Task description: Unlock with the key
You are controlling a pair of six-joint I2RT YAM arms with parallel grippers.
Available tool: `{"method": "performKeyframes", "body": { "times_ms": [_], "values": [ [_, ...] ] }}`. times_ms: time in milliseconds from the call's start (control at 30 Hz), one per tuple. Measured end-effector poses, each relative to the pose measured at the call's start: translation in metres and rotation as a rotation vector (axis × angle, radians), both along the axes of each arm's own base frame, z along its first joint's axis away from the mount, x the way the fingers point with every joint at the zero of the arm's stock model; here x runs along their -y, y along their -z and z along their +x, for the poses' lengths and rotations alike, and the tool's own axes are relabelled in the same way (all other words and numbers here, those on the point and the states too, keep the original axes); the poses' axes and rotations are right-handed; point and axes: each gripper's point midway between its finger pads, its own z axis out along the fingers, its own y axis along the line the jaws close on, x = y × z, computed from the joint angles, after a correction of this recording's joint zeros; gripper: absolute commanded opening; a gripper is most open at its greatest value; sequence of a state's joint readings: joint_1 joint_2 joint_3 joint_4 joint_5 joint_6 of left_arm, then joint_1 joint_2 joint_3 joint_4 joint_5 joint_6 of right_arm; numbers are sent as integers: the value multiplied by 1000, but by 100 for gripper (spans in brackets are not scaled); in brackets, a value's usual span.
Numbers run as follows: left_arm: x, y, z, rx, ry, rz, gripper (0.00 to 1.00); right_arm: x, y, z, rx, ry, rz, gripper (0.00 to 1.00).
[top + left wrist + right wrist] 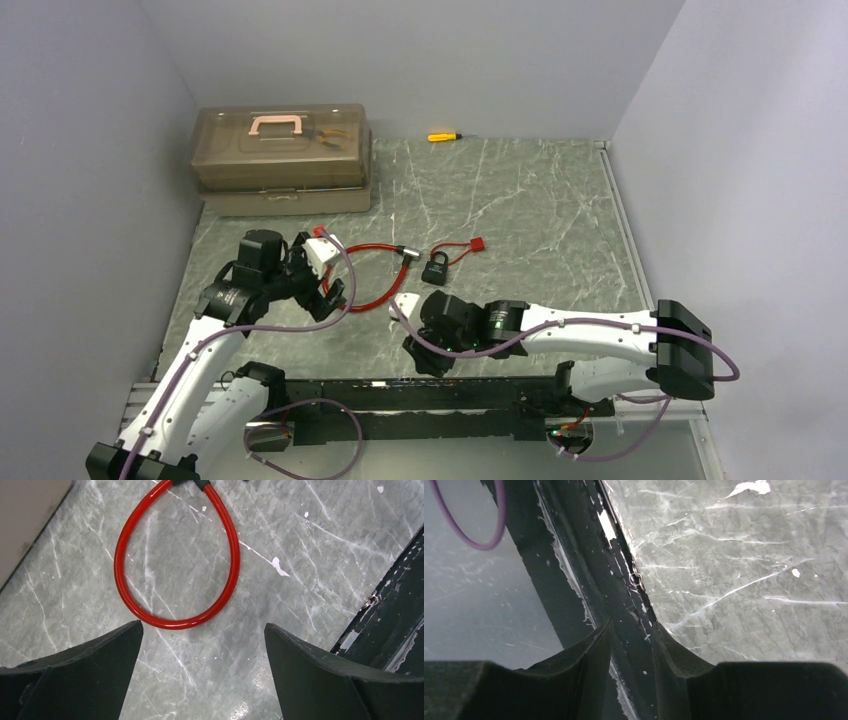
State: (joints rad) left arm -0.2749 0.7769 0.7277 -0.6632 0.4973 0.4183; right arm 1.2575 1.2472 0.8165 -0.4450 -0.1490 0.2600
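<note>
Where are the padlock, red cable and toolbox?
padlock (435, 270), top view, on its black body.
cable (175, 625), left wrist view, bottom of the red loop.
toolbox (300, 160), top view, on its lid.

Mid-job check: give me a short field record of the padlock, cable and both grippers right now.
padlock: black, lying on the table between the two arms, untouched
red tag: on a cord just behind the padlock; key itself too small to tell
red cable: loop lying flat below the left gripper
left gripper: fingers wide open, empty
right gripper: fingers slightly apart, empty, over the black rail at the near edge
</note>
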Motion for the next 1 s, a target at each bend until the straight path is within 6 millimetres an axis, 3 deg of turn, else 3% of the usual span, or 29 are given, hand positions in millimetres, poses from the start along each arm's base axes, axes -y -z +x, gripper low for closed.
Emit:
{"method": "performKeyframes", "body": {
  "times_ms": [133, 333, 767, 1000],
  "values": [
    [-7, 5, -1, -12, -13, 37, 100, 3, 23, -9, 61, -87, -3, 46],
    [-30, 10, 9, -21, -63, 98, 99, 4, 52, -32, 192, -266, 0, 48],
    [-70, 24, 36, -134, -176, 116, 99, -32, 71, -20, 367, -355, 61, 44],
    [-68, 21, 38, -126, -171, 87, 99, -35, 74, -9, 377, -340, 66, 40]
  ]
}}
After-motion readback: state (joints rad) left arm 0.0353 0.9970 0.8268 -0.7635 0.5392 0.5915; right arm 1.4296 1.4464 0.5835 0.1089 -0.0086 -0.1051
